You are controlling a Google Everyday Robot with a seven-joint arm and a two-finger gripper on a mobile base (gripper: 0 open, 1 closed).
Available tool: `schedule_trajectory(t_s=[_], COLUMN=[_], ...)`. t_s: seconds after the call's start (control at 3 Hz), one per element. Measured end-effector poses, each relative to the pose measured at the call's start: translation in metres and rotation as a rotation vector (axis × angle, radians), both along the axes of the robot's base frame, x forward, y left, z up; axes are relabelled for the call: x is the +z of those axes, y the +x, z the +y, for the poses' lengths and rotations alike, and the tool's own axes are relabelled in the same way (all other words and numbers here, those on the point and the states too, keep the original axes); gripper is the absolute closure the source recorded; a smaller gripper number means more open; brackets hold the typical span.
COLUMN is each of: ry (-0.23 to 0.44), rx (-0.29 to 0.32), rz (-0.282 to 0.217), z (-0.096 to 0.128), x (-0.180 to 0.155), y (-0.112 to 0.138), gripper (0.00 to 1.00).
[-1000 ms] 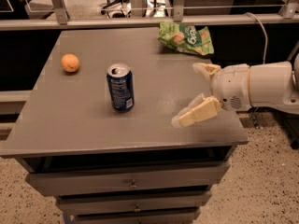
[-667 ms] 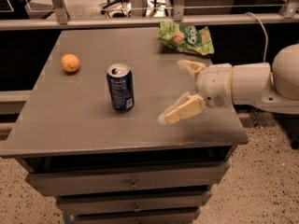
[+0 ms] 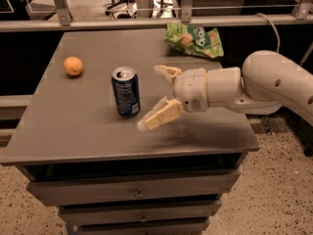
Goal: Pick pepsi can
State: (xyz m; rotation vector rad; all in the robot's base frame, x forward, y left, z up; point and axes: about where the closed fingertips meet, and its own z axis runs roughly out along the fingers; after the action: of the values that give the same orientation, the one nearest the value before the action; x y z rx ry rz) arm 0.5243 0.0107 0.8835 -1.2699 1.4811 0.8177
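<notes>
The pepsi can (image 3: 126, 91) stands upright on the grey table top (image 3: 73, 126), left of centre. It is dark blue with a silver top and pull tab. My gripper (image 3: 151, 98) comes in from the right on a white arm, just right of the can and a little apart from it. Its two tan fingers are spread wide open, one fingertip (image 3: 159, 70) behind and one in front, with nothing between them.
A round orange fruit (image 3: 73, 66) lies at the left of the table. A green snack bag (image 3: 194, 39) lies at the back right. Drawers sit under the table's front edge. A metal rail runs behind the table.
My gripper has moved left across the table toward the can, staying open. The can, the fruit and the bag have not moved.
</notes>
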Motion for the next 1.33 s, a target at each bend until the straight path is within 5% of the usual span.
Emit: schedule_trajectory(t_s=[0.33,0.67,1.33], ry=[0.033,0.073,0.118], rx=[0.018,0.032,0.103], rz=[0.017,0.019,-0.070], z=[0.021,0.043,0.073], x=[-0.005,-0.008,0.001], y=[0.000,0.007,0.022], gripper=[0.00,0.16,0.63])
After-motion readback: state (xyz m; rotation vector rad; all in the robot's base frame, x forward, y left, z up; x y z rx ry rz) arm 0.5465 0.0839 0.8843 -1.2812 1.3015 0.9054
